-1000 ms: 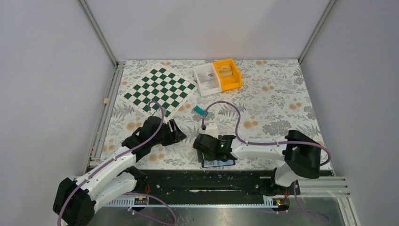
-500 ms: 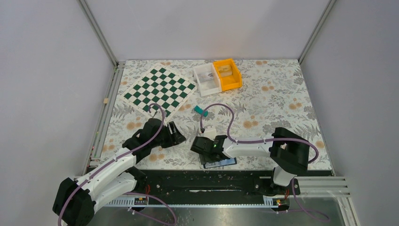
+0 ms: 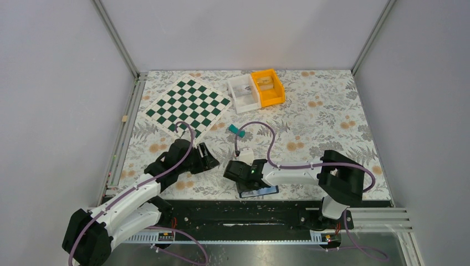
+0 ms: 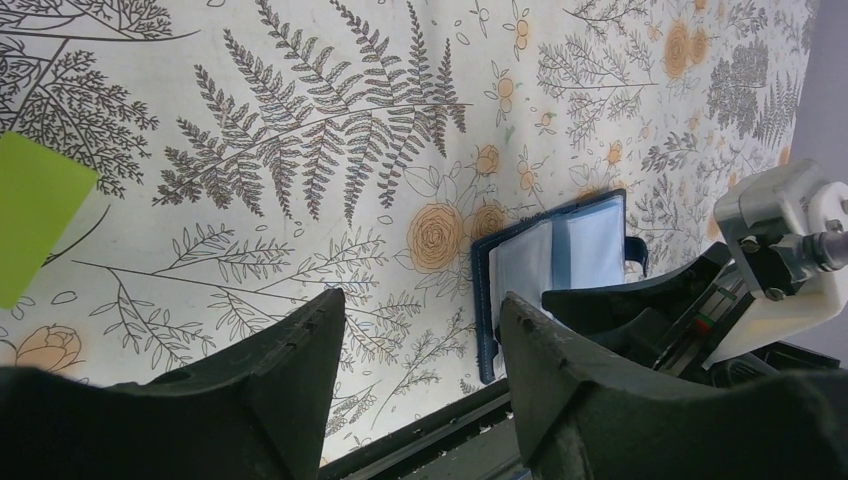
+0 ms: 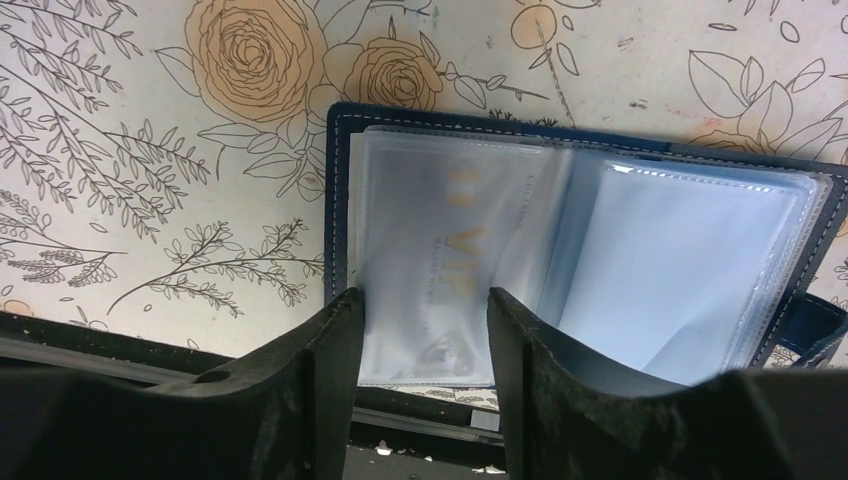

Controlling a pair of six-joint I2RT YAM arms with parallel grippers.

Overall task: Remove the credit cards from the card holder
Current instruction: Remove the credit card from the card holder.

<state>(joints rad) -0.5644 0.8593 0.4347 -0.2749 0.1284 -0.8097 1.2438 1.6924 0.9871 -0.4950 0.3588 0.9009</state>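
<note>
Table: a flowery cloth (image 3: 332,122) covers it, with grey walls around.
Place: the dark blue card holder (image 5: 338,180) lies at 6 o'clock on the table, right by the near edge.
Look: it is open and flat, with two clear plastic pockets inside.
Cards: a whitish card (image 5: 450,250) with gold "VIP" letters is in the 9 o'clock half, and a pale blue card (image 5: 680,280) is in the 3 o'clock half.
Done: the holder is open.
Left to do: no card is out yet, so both must come out.
Right gripper: the right gripper (image 5: 425,305) is low over the whitish card, fingers apart, holding nothing.
Left gripper: the left gripper (image 4: 422,303) is at 8 o'clock, fingers apart and empty.
</note>
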